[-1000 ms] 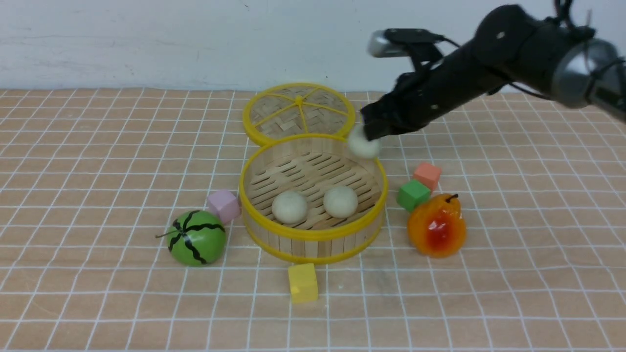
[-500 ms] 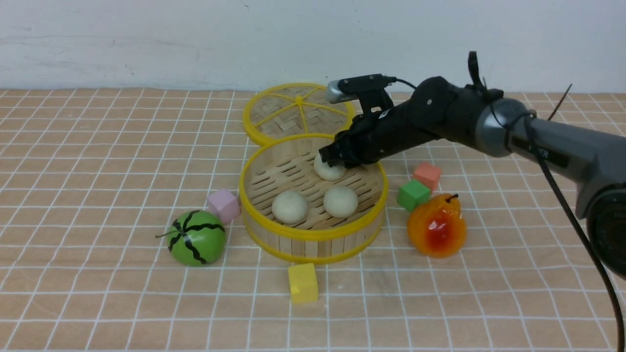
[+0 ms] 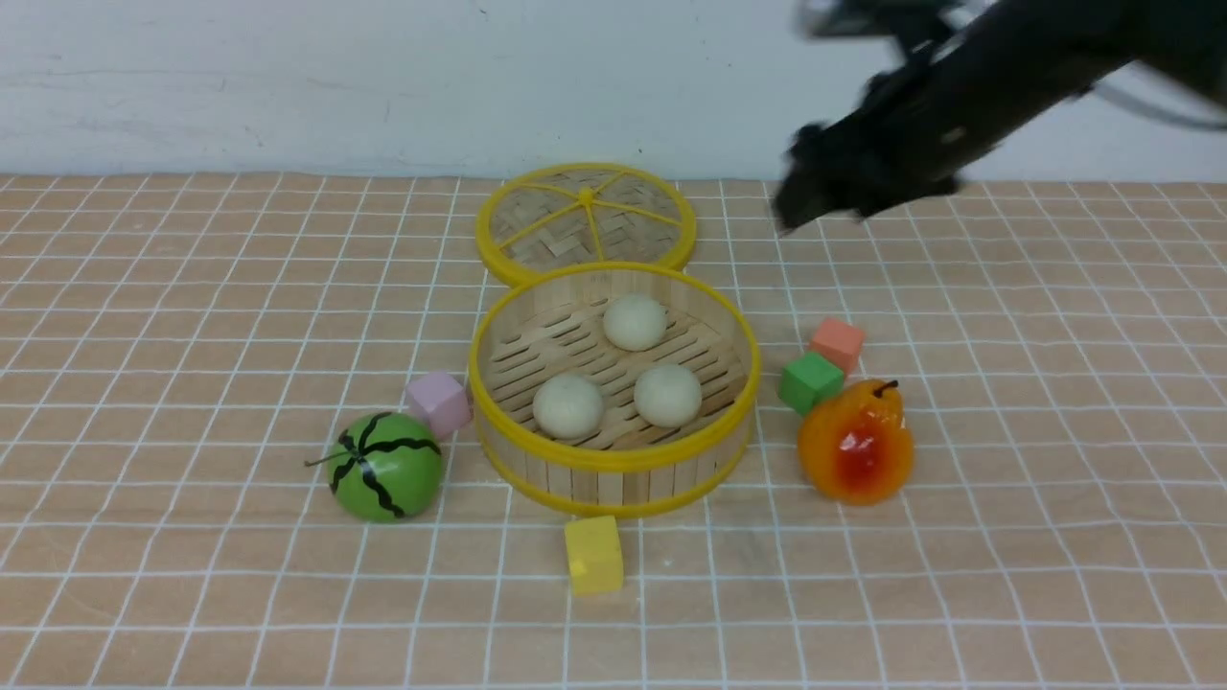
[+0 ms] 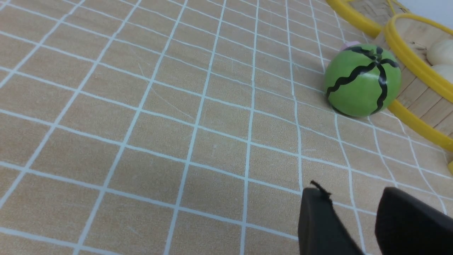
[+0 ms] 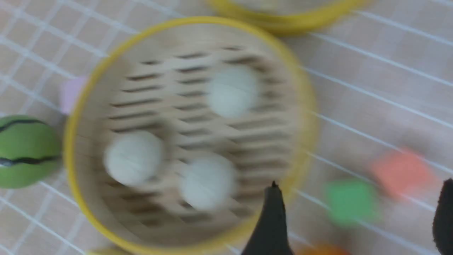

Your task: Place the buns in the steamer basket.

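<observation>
Three cream-white buns (image 3: 635, 322) (image 3: 567, 405) (image 3: 667, 395) lie on the slatted floor of the round bamboo steamer basket (image 3: 613, 462). My right gripper (image 3: 800, 206) is blurred, raised above the table behind and to the right of the basket, empty. The right wrist view shows its jaws wide open (image 5: 359, 187), looking down on the basket (image 5: 308, 117) and the buns (image 5: 231, 90). My left gripper (image 4: 348, 193) is out of the front view. Its jaws stand apart with nothing between them, low over the table, short of the watermelon ball (image 4: 362, 85).
The flat woven lid (image 3: 585, 220) lies behind the basket. A watermelon ball (image 3: 385, 467) and pink cube (image 3: 438, 402) sit left of it, a yellow cube (image 3: 593, 553) in front, and green cube (image 3: 810, 380), orange cube (image 3: 838, 343) and pear (image 3: 856, 443) to the right.
My right gripper carried the third bun down into the back of the basket, let it go, then rose and pulled away to the back right.
</observation>
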You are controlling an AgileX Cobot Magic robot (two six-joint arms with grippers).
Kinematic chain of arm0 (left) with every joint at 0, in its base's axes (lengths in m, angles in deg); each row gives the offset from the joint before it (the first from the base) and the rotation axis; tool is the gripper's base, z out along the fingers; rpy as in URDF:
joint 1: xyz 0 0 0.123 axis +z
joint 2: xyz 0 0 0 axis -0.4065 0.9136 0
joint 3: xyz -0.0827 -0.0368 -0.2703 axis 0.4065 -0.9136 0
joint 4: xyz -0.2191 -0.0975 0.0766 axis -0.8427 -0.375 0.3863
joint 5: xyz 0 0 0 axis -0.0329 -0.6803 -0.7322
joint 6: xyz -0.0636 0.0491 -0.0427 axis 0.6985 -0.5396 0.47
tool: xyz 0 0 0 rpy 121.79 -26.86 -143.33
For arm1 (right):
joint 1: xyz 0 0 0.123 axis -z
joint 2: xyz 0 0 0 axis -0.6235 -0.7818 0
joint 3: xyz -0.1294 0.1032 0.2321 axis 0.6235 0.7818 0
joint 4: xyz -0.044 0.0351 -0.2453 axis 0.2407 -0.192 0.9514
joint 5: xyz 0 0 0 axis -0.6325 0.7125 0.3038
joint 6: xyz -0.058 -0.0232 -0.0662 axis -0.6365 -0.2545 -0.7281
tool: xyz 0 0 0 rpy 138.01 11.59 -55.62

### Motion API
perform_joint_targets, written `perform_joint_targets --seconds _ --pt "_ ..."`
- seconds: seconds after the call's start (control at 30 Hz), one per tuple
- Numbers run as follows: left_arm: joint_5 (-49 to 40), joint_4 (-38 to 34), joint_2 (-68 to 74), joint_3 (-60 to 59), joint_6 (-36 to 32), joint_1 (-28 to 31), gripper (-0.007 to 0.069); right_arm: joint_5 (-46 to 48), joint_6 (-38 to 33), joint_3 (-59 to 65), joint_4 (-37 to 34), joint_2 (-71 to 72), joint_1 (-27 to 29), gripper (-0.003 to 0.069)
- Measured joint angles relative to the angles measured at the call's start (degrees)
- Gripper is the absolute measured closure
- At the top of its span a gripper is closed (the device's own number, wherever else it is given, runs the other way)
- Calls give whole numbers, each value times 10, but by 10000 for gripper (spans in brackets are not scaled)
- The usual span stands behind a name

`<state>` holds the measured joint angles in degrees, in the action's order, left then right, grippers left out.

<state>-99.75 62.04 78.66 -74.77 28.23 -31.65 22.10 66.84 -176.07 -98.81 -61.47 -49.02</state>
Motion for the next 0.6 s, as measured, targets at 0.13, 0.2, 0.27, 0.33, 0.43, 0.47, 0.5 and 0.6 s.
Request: perform_joint_targets --seconds 0.13,0.2,0.27,0.33,0.43,0.47,0.5,0.6 --pt "0 0 0 0 0 0 386 20 27 53 50 109 45 144" --pt "0 0 0 0 0 0 386 17 31 93 57 168 62 169" --pt "0 0 0 0 0 0 386 8 33 145 60 217 71 209" --pt "0 0 0 0 0 0 386 -9 33 215 62 275 77 267" --pt "0 0 0 0 0 0 386 -69 33 369 63 412 79 402" --pt "0 0 0 0 0 0 386 -80 33 407 63 443 79 449" --pt "0 0 0 0 0 0 386 -104 33 454 61 482 79 497" --pt "0 0 0 0 0 0 386 -174 34 607 44 604 81 650"
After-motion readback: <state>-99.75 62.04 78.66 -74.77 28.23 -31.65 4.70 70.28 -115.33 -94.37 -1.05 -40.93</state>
